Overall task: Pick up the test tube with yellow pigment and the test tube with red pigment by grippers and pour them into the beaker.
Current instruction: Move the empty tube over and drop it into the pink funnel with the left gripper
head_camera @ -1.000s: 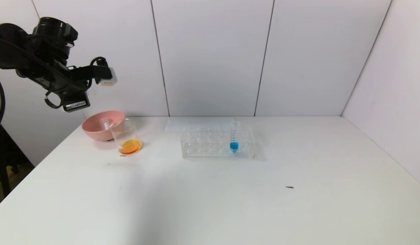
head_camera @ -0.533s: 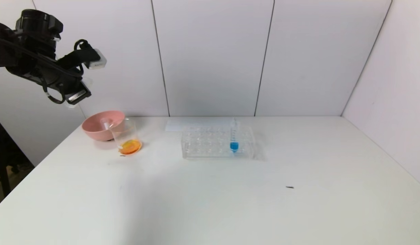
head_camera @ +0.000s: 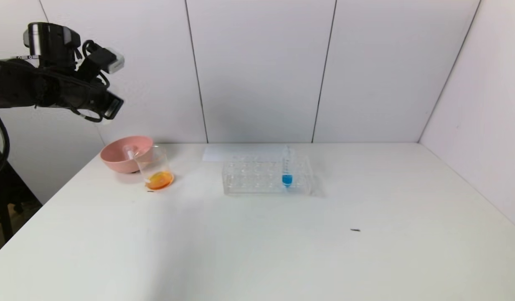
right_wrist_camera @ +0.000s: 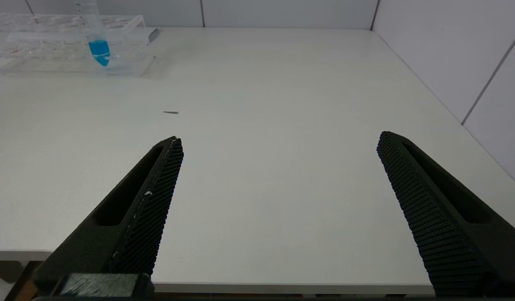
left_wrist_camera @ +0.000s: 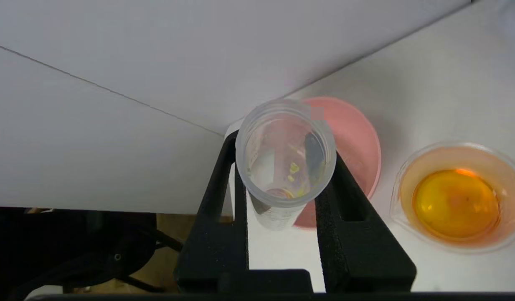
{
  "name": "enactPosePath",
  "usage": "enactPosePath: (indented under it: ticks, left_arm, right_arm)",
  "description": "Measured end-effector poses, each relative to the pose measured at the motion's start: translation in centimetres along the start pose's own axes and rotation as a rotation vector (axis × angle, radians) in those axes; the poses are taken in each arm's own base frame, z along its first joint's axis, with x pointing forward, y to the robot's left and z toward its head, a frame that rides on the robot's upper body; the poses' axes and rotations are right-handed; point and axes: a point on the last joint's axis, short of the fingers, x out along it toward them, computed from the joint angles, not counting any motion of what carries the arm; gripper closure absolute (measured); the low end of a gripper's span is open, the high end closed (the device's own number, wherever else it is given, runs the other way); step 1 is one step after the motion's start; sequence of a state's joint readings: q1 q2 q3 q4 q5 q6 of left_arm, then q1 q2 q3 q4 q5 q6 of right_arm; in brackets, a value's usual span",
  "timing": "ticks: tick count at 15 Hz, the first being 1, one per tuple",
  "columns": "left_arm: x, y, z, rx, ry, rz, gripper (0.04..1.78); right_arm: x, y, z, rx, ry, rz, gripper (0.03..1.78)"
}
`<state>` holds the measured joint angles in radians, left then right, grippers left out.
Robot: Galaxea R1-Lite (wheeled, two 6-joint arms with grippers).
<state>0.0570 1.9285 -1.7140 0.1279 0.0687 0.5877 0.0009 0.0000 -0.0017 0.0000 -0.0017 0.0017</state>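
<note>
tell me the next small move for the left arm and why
Probably lower the left gripper toward the pink bowl and let go of the test tube with yellow pigment. The tube looks emptied, with only yellow traces inside, the beaker already holds orange liquid, and another tube seems to lie in that bowl.

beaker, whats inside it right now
The beaker holds a shallow pool of orange-yellow liquid at its bottom; nothing else shows inside. It stands beside the pink bowl.
</note>
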Motion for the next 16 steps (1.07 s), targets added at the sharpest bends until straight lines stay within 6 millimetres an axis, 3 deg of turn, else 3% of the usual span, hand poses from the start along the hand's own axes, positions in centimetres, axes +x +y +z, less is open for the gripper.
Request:
enactPosePath:
  ticks: [9, 16]
  left_arm:
    - [1.2, -0.5, -0.7, -0.324, -0.049, 0.035, 1.35]
    - [5.4, -1.3, -1.8, -0.561, -0.159, 0.063, 1.35]
  right_arm:
    - [0.0, 0.0, 0.0, 0.0, 0.0, 0.001, 0.11]
    - [0.0, 0.0, 0.0, 0.0, 0.0, 0.0, 0.11]
